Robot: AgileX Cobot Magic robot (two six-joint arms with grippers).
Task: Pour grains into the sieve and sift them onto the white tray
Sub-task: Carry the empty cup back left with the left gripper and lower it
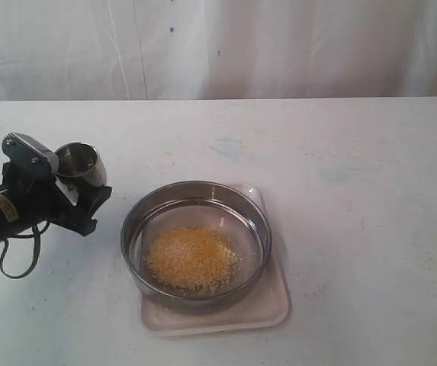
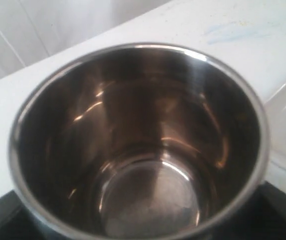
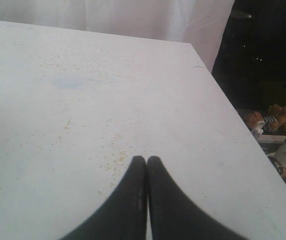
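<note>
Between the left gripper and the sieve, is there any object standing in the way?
Nothing visible does. Only table surface lies between the left gripper and the sieve. However, that gripper holds the steel cup, which is empty, so it is not free to take the sieve.

White table, matt and lightly soiled, seen from the near side in the exterior view. One item is carried directly on the top: the white tray, set in the nearer part of the surface, slightly left of centre and turned a little out of line with the far edge. Most of the tray is covered by the sieve resting on it. Two faint bluish smudges are marked on the bare top behind and to the right of the tray. Stray grains are scattered thinly over the surface to the right of the tray, and are shown most clearly in the right wrist view.
</note>
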